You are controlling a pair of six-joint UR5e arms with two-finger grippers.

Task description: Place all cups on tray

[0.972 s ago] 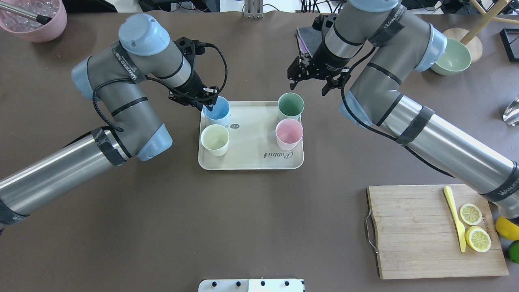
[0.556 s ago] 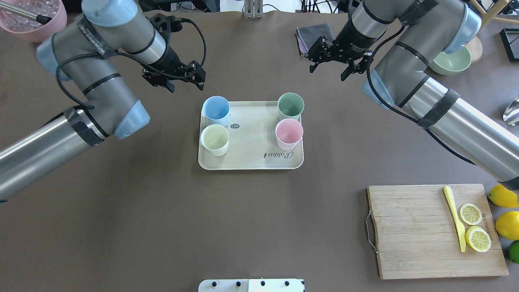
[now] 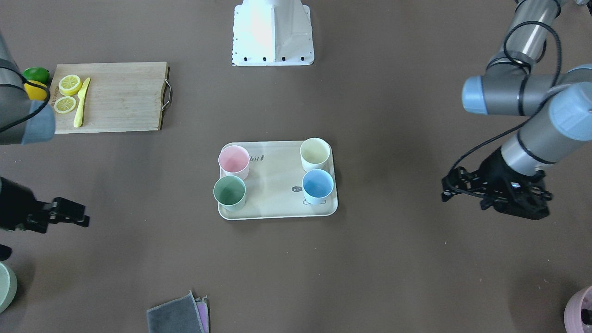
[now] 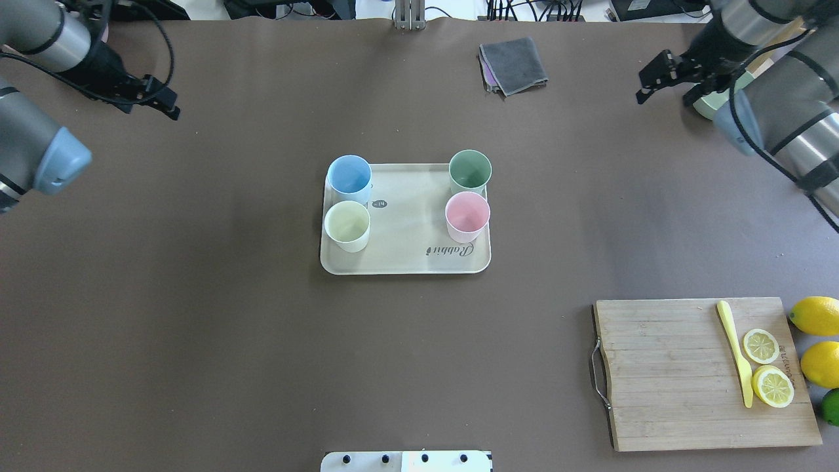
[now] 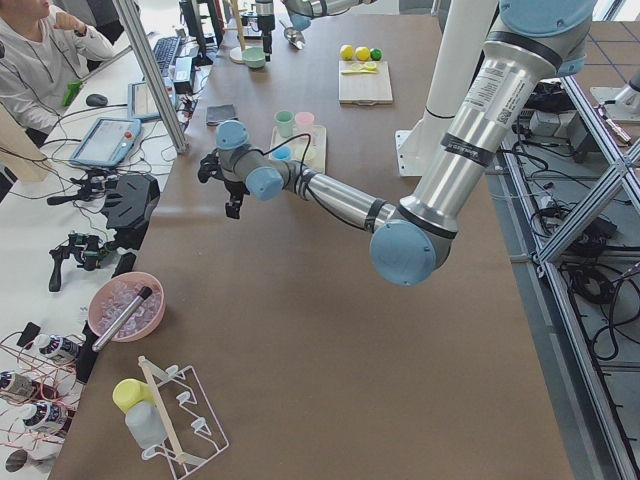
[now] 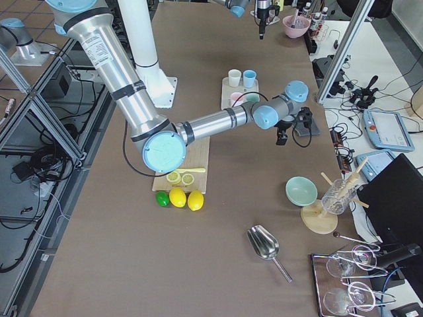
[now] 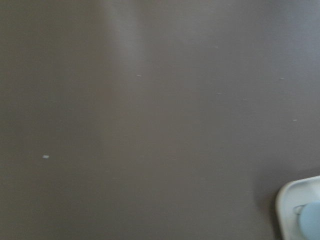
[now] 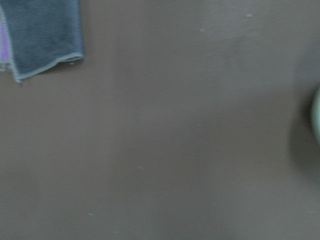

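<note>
The cream-beige tray [image 4: 406, 246] lies at the table's middle and also shows in the front view [image 3: 273, 196]. Four cups stand upright on it: light blue [image 4: 349, 177], cream-white [image 4: 347, 225], sage green [image 4: 470, 170] and pale pink [image 4: 467, 216]. My left gripper [image 4: 152, 105] is open and empty, far off at the table's back left. My right gripper [image 4: 662, 98] is open and empty at the back right. The left wrist view catches only the tray's corner [image 7: 295, 195] with the blue cup [image 7: 312, 222].
A wooden cutting board [image 4: 668, 373] with lemon slices and a yellow knife lies front right, with whole lemons [image 4: 816, 316] beside it. A folded grey cloth [image 4: 514, 64] lies at the back. A green bowl [image 4: 704, 105] sits under my right arm.
Both arms have pulled away from the tray, outward to the table's back corners. My left gripper has left the blue cup. The cups have not moved.
</note>
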